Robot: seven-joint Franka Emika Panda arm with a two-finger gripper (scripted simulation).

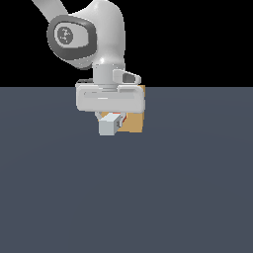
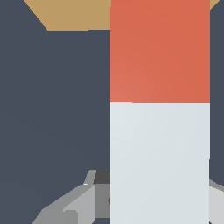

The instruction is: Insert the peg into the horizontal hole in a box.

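My gripper (image 1: 109, 120) is shut on the peg (image 1: 107, 127), whose pale grey-white end faces the exterior camera. The tan box (image 1: 134, 123) stands right behind the peg and the hand, which largely cover it. Seen from the wrist, the peg (image 2: 159, 131) runs lengthwise with its red-orange half toward the box (image 2: 74, 15) and its white half between the grey fingers (image 2: 65, 210). The red end reaches the box's edge in that picture. I cannot tell whether it touches the box. The hole is hidden in both views.
A flat dark grey-blue floor (image 1: 188, 188) spreads around the box on all sides. The white arm (image 1: 94, 34) rises above the hand at the top of the exterior view. No other objects show.
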